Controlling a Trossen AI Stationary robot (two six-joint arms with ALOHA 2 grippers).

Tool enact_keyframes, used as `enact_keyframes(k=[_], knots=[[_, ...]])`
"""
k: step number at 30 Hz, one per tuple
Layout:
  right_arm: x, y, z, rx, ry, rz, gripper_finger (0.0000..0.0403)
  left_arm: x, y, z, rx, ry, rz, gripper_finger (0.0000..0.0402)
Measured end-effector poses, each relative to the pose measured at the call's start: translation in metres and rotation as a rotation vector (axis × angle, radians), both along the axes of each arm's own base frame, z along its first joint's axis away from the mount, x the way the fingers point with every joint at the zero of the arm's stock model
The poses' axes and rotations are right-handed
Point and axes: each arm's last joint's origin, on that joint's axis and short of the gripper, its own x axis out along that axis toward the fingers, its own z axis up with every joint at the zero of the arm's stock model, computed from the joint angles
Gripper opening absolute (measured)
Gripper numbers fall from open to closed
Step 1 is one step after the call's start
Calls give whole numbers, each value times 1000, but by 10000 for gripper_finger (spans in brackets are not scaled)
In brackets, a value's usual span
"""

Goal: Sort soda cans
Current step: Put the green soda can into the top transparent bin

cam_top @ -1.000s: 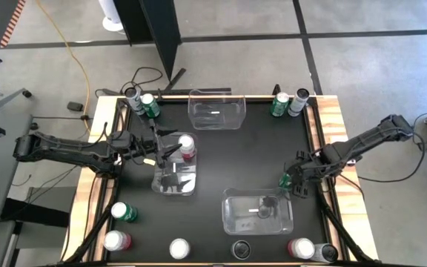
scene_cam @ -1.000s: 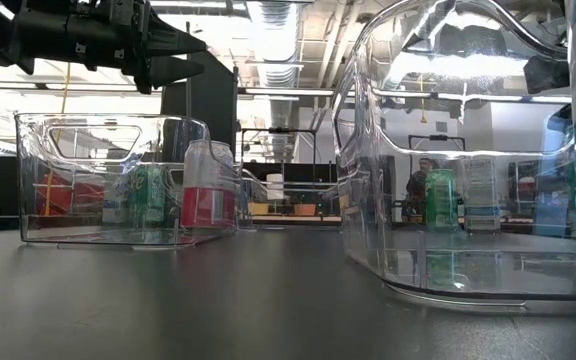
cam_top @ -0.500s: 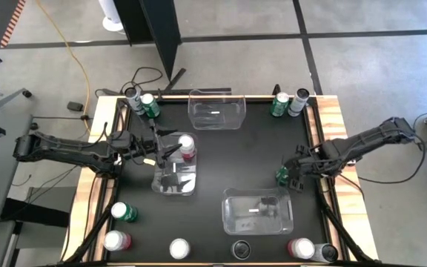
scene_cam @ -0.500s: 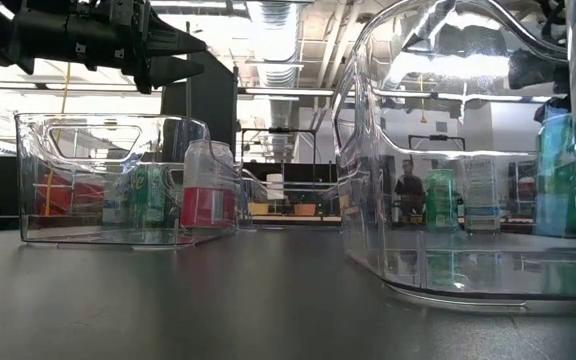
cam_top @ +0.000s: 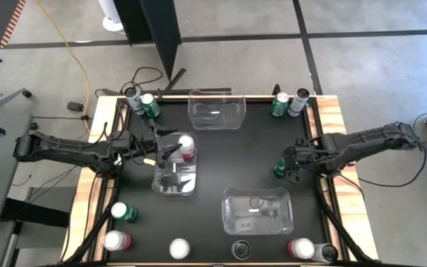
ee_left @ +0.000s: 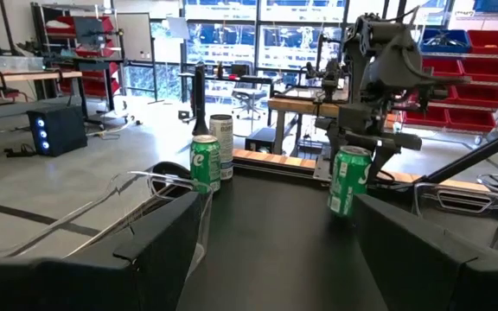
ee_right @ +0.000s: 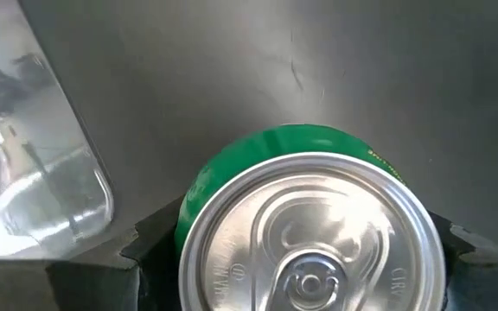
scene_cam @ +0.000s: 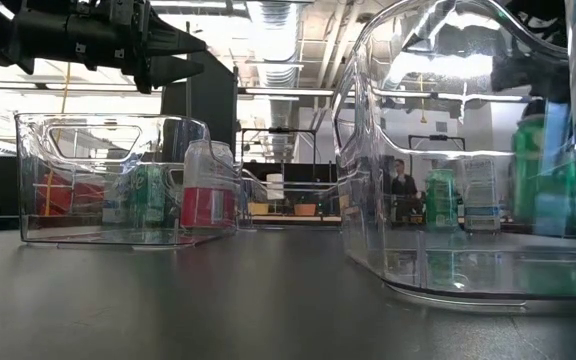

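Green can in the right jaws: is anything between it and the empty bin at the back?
Nothing visible. Only bare black table lies between the green can in the right gripper and the back bin.

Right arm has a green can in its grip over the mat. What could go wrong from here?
1. The right gripper holds the green can clear of the mat, near the clear bin; a swing could clip the bin's wall.
2. If the grip slips, the can would drop onto the mat.
3. The left gripper hangs open over the left bin, beside a red can; moving it could tip that can.
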Motion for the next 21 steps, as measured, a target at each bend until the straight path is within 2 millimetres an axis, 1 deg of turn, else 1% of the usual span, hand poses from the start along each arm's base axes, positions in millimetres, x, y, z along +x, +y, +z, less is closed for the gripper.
enact_keyframes(k=[8,12,16,21], knots=[[8,-17,30,-45,-86,-4,307,0,0,0,0,-3,0,295],[18,-29,45,-81,-93,-5,307,0,0,0,0,-3,0,295],[39,-41,57,-126,-70,40,307,0,0,0,0,-4,0,295],[77,-59,72,-180,-26,121,307,0,0,0,3,-4,1,295]])
